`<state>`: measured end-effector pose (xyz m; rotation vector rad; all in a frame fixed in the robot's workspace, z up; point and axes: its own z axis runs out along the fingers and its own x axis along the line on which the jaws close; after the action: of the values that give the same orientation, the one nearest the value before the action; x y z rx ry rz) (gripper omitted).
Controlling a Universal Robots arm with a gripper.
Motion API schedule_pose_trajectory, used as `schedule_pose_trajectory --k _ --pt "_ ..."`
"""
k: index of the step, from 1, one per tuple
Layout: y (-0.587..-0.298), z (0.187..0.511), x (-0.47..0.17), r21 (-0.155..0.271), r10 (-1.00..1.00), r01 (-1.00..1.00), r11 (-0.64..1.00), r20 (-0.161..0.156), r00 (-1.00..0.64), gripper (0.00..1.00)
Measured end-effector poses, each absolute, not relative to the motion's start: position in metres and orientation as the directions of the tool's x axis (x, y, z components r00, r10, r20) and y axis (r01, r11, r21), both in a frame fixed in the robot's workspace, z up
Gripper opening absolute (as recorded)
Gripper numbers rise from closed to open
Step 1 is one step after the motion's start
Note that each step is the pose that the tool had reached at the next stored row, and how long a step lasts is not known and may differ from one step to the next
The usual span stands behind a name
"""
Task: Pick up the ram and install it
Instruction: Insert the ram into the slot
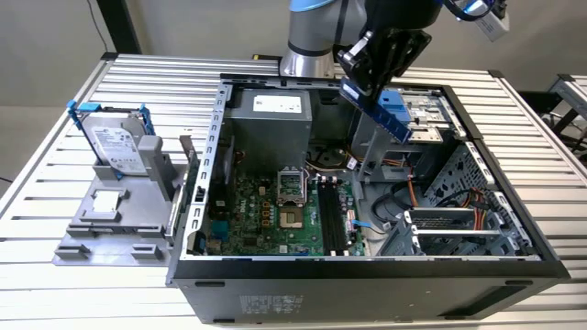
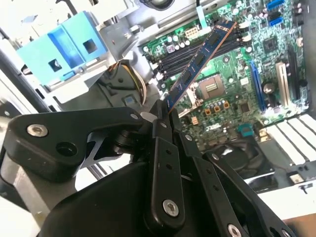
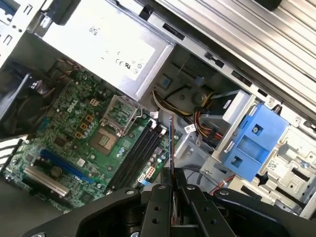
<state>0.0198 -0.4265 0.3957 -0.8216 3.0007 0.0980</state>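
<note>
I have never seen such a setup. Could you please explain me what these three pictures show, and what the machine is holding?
This is one robot arm ending in a black gripper. The exterior view comes from a camera off the arm; both wrist views come from cameras riding on the arm. On a table of silver metal slats lies an open black computer case with a green motherboard inside. At the exterior view's left, a silver hard drive in a blue-handled frame stands in a grey holder. The gripper is shut on the ram, a long thin blue circuit stick with black chips, held tilted above the case, not yet in the long black slots.
</note>
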Motion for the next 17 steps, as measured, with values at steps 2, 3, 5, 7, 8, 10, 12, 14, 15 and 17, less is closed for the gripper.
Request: schedule_pose_trajectory --k 2,3,5,7,8,10,12,14,15,17 --pt "-0.4265 0.3957 0.0198 0.053 -0.48 -0.482 0.875 -0.044 -0.876 0.0" --pt "-0.4265 0.3958 0.0198 0.053 -0.465 -0.467 0.883 -0.044 -0.884 0.0" --pt "-0.4266 0.3958 0.0198 0.053 -0.437 -0.439 0.897 -0.044 -0.898 0.0" --pt "-0.4265 0.3957 0.0198 0.053 -0.408 -0.41 0.911 -0.045 -0.912 0.0" --pt "-0.4265 0.3958 0.0198 0.053 -0.393 -0.395 0.917 -0.045 -0.918 0.0" --pt "-0.4265 0.3957 0.0198 0.053 -0.364 -0.366 0.929 -0.045 -0.93 0.0" --pt "-0.4265 0.3957 0.0198 0.053 -0.334 -0.336 0.94 -0.045 -0.941 0.0" --pt "-0.4265 0.3957 0.0198 0.053 -0.303 -0.305 0.951 -0.045 -0.952 0.0" --pt "-0.4265 0.3957 0.0198 0.053 -0.288 -0.291 0.955 -0.045 -0.956 0.0" --pt "-0.4265 0.3957 0.0198 0.053 -0.258 -0.26 0.964 -0.045 -0.965 0.0"
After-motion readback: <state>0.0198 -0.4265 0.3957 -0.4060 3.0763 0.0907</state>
